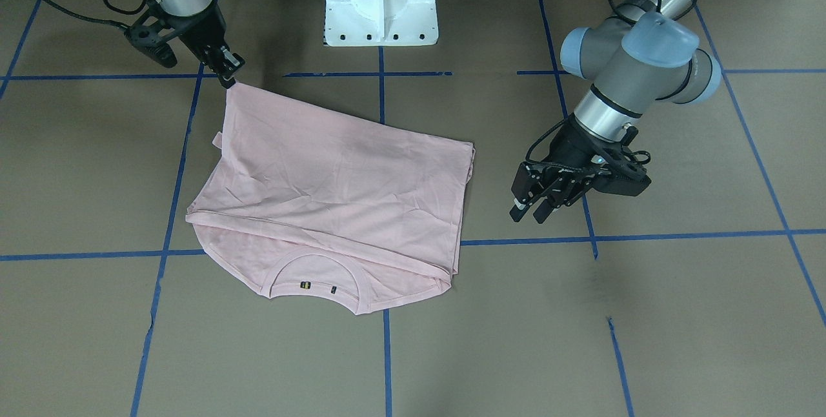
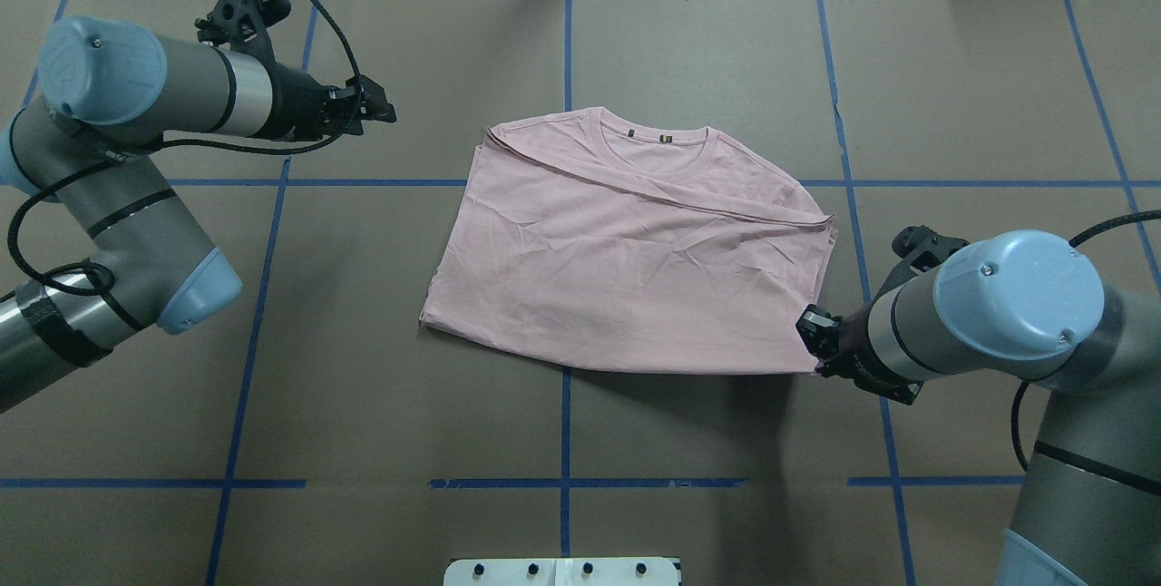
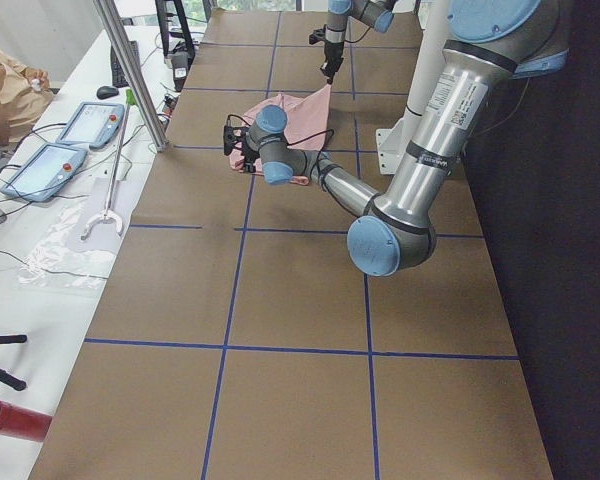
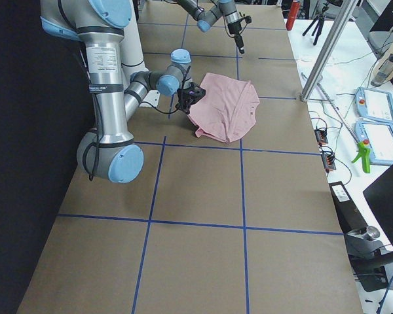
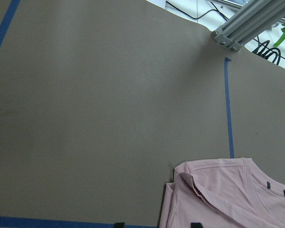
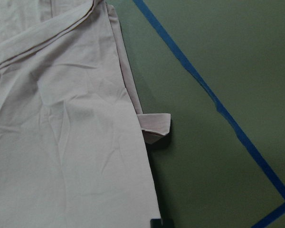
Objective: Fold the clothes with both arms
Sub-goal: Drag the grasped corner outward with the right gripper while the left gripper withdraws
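From where I stand the pink T-shirt (image 2: 635, 259) lies in the middle of the brown counter (image 2: 363, 405), folded over on itself with a plain pink side up. Seen from behind the robot, its ribbed collar (image 2: 653, 137) points to 12 o'clock, away from the base, and a slanting fold edge runs from below the collar towards 3 o'clock. The cloth is creased but mostly flat, and it straddles the crossing of blue tape lines (image 2: 565, 423) that mark the counter in squares. The right pincer (image 2: 810, 336) sits at the T-shirt's 4 o'clock corner with its jaws closed on the fabric; in the far side view that corner rises off the counter up to the fingertips. The right wrist camera shows the T-shirt's edge running straight down to one black fingertip (image 6: 161, 222), with a small turned-over flap (image 6: 154, 126) sticking out of that edge on the side of the bare counter. The left pincer (image 2: 379, 107) hangs at about 10 o'clock from the T-shirt, well apart from it, jaws spread and nothing between them; its own camera catches only the collar end of the T-shirt low in the picture. The white pedestal (image 1: 381, 4) stands at 6 o'clock, between the two arms.
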